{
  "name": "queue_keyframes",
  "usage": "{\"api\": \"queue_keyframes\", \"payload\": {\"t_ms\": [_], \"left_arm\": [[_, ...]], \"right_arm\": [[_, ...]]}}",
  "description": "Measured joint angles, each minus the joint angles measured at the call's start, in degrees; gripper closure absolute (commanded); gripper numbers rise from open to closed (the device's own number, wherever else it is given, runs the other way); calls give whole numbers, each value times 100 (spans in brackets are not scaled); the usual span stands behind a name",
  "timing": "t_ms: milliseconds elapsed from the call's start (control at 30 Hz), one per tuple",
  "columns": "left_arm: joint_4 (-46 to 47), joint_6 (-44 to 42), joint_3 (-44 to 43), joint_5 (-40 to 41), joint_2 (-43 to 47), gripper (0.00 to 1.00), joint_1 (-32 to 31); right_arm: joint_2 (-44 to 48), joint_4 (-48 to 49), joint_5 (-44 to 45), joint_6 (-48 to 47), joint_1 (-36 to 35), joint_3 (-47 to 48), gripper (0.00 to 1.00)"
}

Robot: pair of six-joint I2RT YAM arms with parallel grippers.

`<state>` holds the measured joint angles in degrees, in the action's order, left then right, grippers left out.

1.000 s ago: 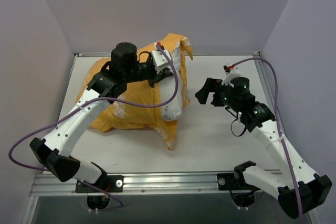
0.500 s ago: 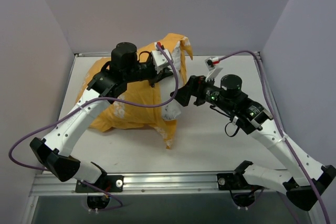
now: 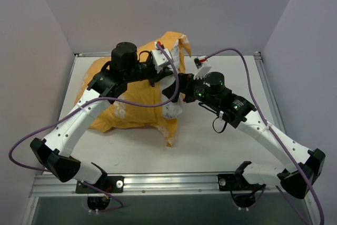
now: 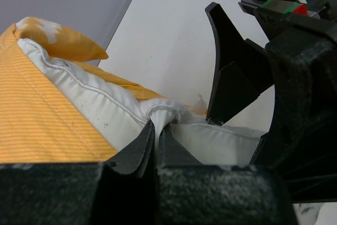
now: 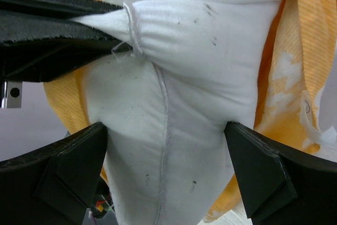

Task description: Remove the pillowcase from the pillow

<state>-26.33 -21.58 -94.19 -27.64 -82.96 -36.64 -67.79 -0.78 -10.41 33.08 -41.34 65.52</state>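
On the white tabletop (image 3: 210, 140), boxed by plain pale-lilac walls (image 3: 158, 9) on three sides with an aluminium rail (image 3: 174, 182) along the near edge, your pillowcase (image 3: 126, 106) lies bunched toward the back left. It's orange-yellow fabric with a fine stripe weave and white print patches; the lettering isn't legible in any view. The white pillow (image 5: 189, 77) pokes out of the case's right-hand end, with a seam running down its middle and small dark specks on the cloth. Your left gripper (image 4: 156, 130) is clamped tight on a pinched-up tuft of the pillow's white fabric, jaws almost together. Your right gripper (image 5: 164, 130) is spread wide, one finger on either side of the pillow end just below that tuft. You can't tell whether its fingers touch the cloth. The two grippers sit just beside each other.
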Motion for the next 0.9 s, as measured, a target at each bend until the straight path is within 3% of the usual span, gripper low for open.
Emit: {"api": "queue_keyframes", "payload": {"t_ms": [367,900], "left_arm": [[-2,107,0,90,-52,98,66],[-61,426,-175,313,-256,98,107]], "right_arm": [[-621,680,17,131,0,68,0],[-713,2704,-201,249,4,-907,1]]}}
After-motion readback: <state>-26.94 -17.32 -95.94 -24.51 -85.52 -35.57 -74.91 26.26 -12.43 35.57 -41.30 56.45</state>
